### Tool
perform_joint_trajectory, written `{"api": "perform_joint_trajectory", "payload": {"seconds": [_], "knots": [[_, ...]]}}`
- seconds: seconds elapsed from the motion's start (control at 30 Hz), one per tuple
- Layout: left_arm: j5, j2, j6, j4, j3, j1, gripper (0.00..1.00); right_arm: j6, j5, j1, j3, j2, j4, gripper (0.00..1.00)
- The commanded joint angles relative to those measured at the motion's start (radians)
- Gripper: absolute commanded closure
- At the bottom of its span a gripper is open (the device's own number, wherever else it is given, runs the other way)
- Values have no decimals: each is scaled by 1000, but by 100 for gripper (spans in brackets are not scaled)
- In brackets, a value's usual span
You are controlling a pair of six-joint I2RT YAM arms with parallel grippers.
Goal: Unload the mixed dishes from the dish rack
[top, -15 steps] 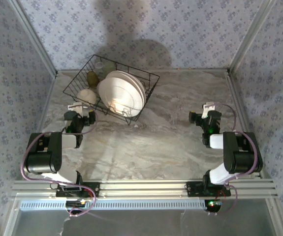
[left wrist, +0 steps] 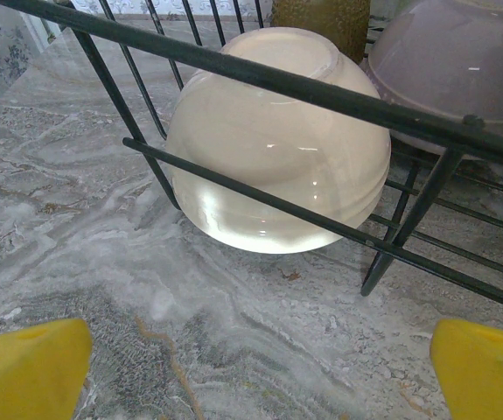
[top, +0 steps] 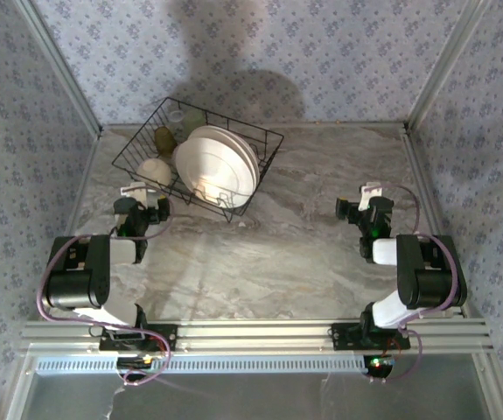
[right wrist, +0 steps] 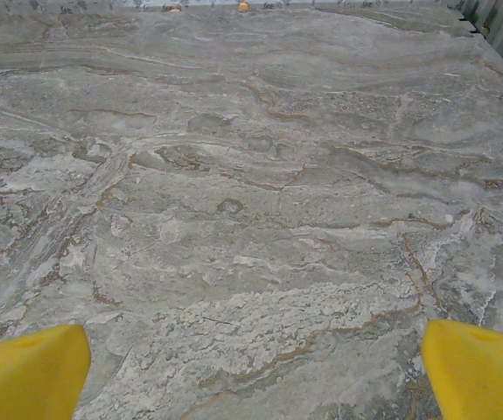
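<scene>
The dish rack point(top: 272, 138), black wire, stands at the back left of the table. Upright in it are several white plates point(top: 220, 166), with a cream bowl point(top: 153, 170) upside down at the near left end. An olive-brown cup point(top: 164, 137) and a pale bowl point(top: 178, 114) sit behind. My left gripper point(top: 143, 194) is open just in front of the rack. In the left wrist view the cream bowl point(left wrist: 277, 140) lies behind the rack wires point(left wrist: 321, 87), beside the lilac bowl point(left wrist: 461, 61) and the cup point(left wrist: 321, 17). My right gripper point(top: 369, 194) is open over bare table.
The grey marbled table point(top: 303, 236) stretches free from the rack to the right wall. Patterned walls and metal posts close the sides and back. An aluminium rail point(top: 251, 332) carries both arm bases at the near edge. Yellow fingertips point(right wrist: 478, 372) frame bare marble point(right wrist: 251, 219).
</scene>
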Motion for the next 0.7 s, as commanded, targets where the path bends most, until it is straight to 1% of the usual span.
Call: {"api": "perform_joint_trajectory", "payload": {"seconds": [0.0, 0.3, 0.4, 0.67], "knots": [[-6, 8, 13, -3, 20, 1, 1, -11, 15, 3, 16, -6, -6, 0], [-2, 6, 10, -3, 20, 3, 1, -8, 11, 1, 16, -6, -6, 0], [24, 6, 3, -2, 18, 18, 1, -8, 9, 0, 16, -6, -6, 0], [28, 8, 0, -6, 20, 19, 1, -5, 2, -5, 16, -6, -6, 0]]}}
